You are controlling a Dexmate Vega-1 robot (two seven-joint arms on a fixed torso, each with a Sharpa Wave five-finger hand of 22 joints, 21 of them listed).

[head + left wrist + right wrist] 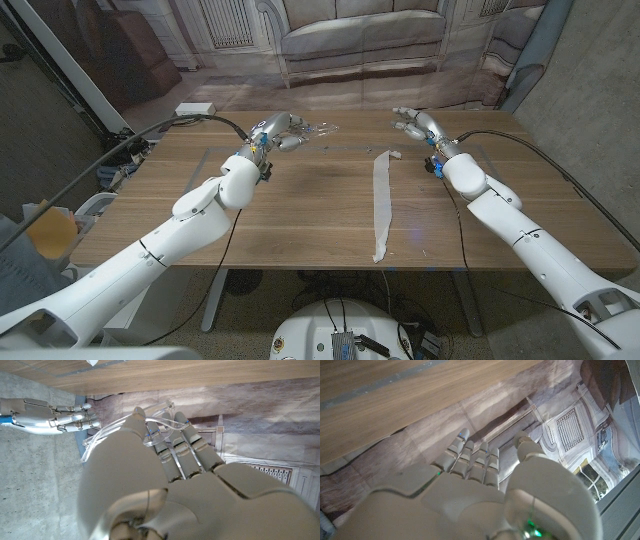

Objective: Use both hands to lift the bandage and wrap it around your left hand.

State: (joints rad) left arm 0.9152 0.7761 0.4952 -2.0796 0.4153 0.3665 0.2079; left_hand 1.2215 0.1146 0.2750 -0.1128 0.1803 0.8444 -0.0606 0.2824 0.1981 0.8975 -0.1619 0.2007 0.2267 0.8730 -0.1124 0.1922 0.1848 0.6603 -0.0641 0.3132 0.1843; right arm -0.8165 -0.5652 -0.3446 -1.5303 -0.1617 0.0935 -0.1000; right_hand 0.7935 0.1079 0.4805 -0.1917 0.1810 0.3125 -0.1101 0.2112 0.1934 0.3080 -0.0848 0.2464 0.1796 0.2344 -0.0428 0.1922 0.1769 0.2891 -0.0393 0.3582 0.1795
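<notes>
Left hand holds a clear plastic piece, right hand unladen: left hand [285, 132] and right hand [411, 122] hover over the counter's [300, 210] far edge, fingers loosely extended. Bandage [382, 205] lies flat, lengthwise, between them, untouched. Next, both hands keep hovering.

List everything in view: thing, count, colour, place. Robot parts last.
bandage: 1, white, long strip laid out on the table right of centre, running from the far side toward the near edge, untouched.
table: 1, light brown wood, under both arms.
box: 1, white, flat, on the floor past the table's far left corner.
backdrop: 1, grey-brown, printed with a sofa and panelled wall, behind the table.
cables: 2, black, one running to each forearm.
person: 1, partly seen at the left edge, holding something orange.
left hand: 1, pale grey, at the table's far left, holding a clear plastic piece.
right hand: 1, pale grey, at the far right, beyond the bandage's far end, fingers apart.
</notes>
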